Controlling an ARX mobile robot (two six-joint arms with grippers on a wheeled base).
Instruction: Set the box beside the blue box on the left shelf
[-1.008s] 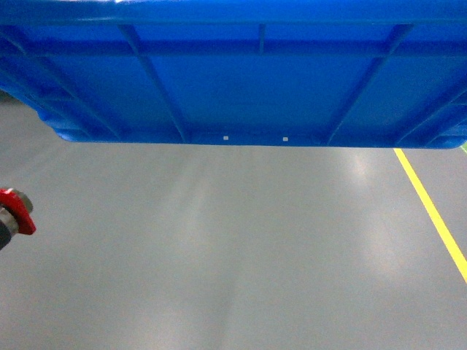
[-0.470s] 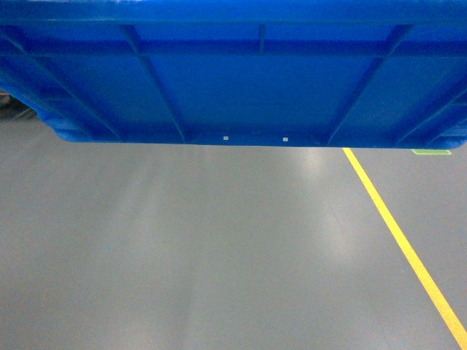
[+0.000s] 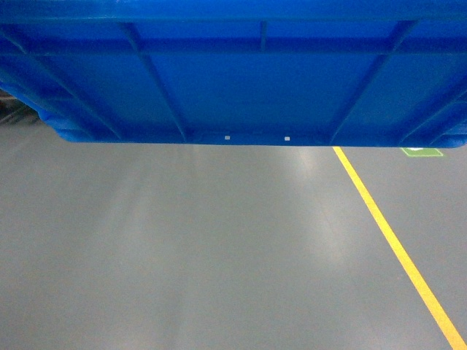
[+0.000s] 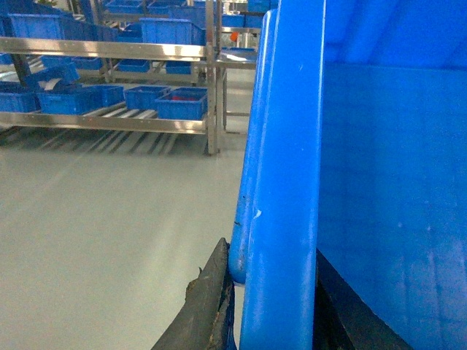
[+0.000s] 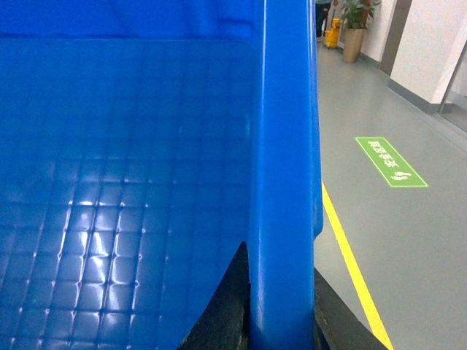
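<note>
Each gripper, left (image 4: 271,310) and right (image 5: 279,306), clamped the box (image 3: 233,73) rim; only the left wrist view showed the shelf (image 4: 109,120)

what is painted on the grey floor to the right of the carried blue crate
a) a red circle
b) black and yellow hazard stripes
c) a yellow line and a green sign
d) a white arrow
c: the right wrist view shows a yellow line running along the floor beside the box, with a green sign farther out; both also show in the head view.
</note>
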